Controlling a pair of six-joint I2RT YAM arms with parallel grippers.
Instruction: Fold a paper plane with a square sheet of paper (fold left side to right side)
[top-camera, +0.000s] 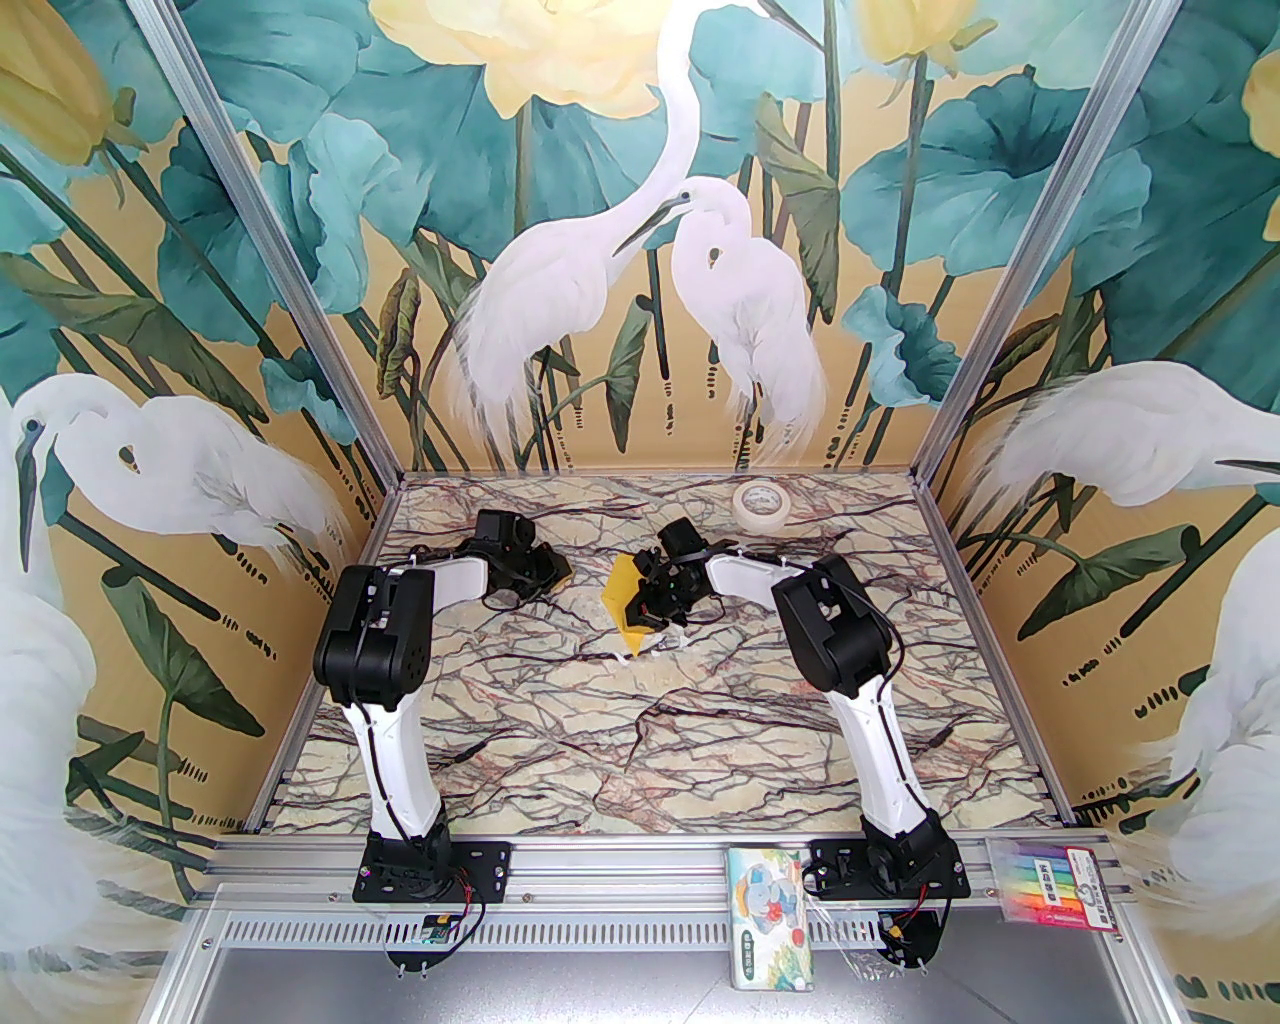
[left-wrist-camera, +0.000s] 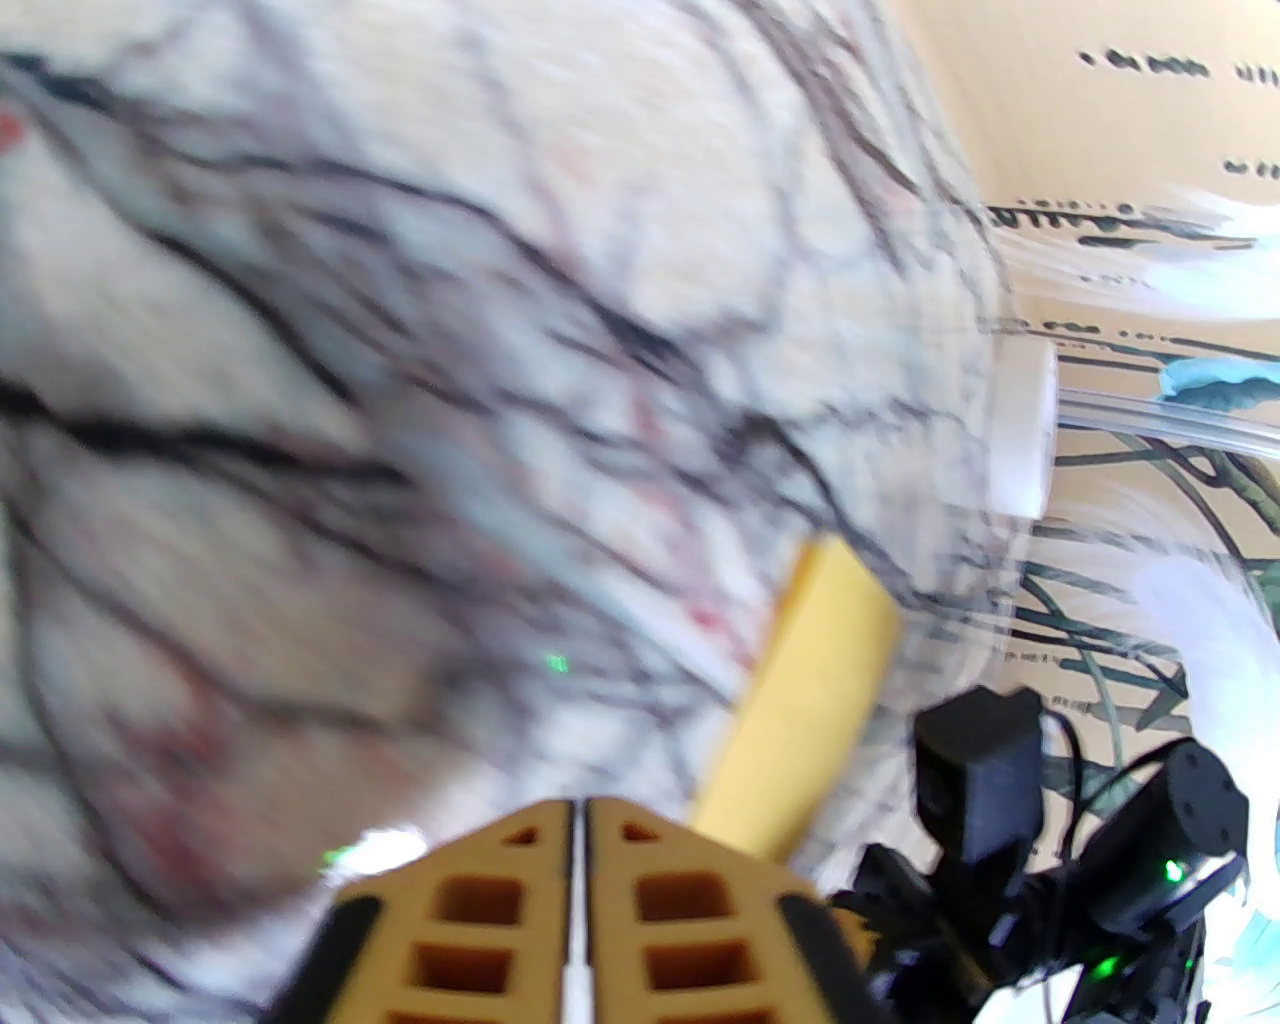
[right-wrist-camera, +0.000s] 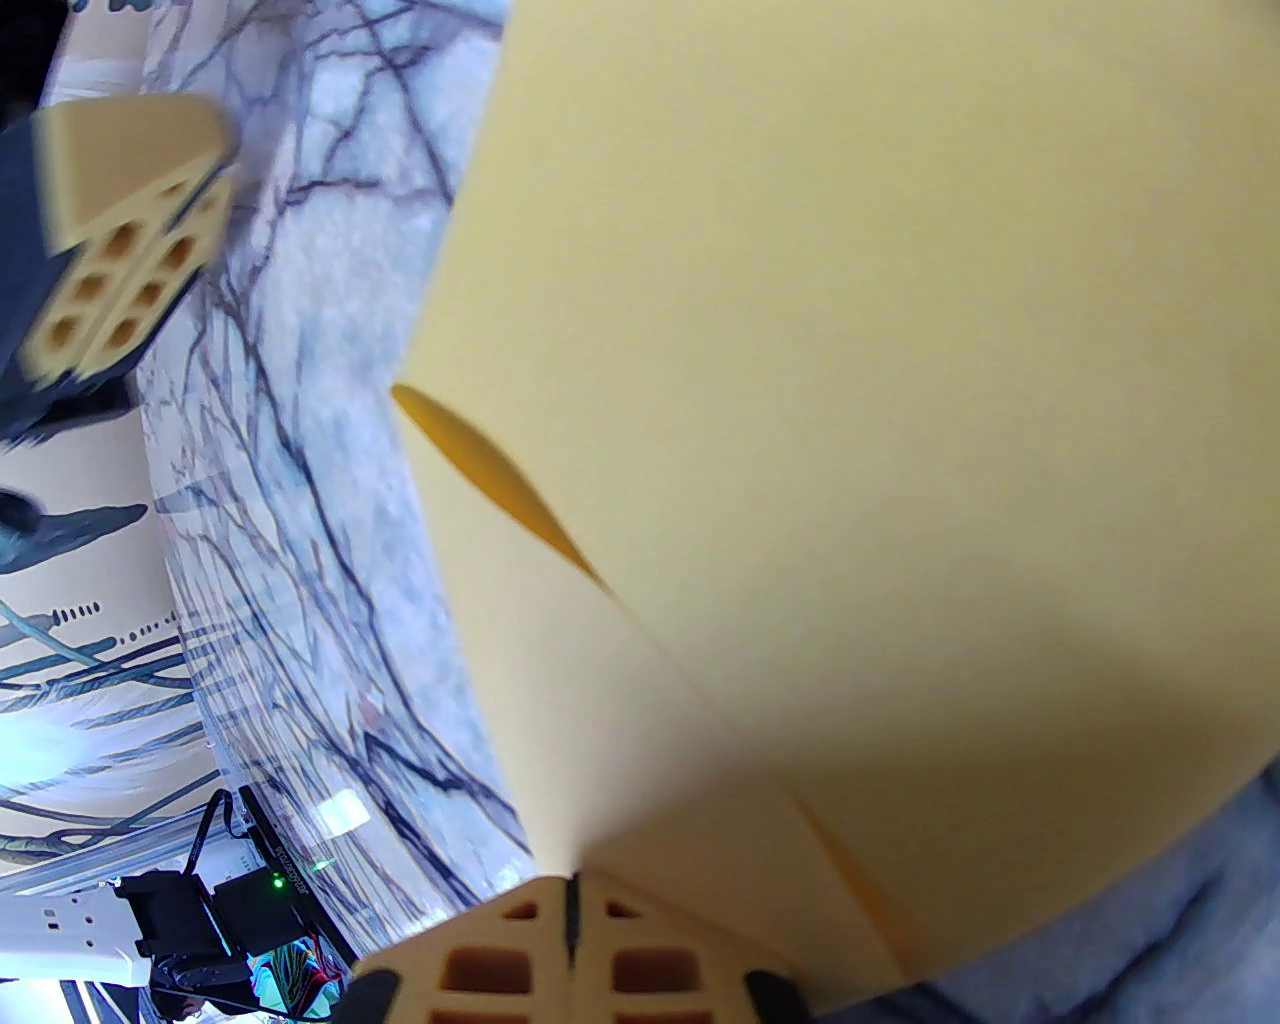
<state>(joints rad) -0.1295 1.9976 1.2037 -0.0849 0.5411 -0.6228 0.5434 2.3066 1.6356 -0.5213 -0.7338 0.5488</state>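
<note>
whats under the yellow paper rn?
Marble tabletop runs up to the edge of the yellow paper, which the right gripper pinches at one edge. What lies directly beneath the folded paper is covered, so I can't tell.

Thin yellow paper sheet (right-wrist-camera: 850, 350): matt, smooth, creased. Marble-patterned tabletop (top-camera: 640, 740): glossy. Right gripper (right-wrist-camera: 572, 885) fingers (right-wrist-camera: 480, 960): tan matt plastic, latticed. Silver front rail (top-camera: 620, 865): ribbed metal.
</note>
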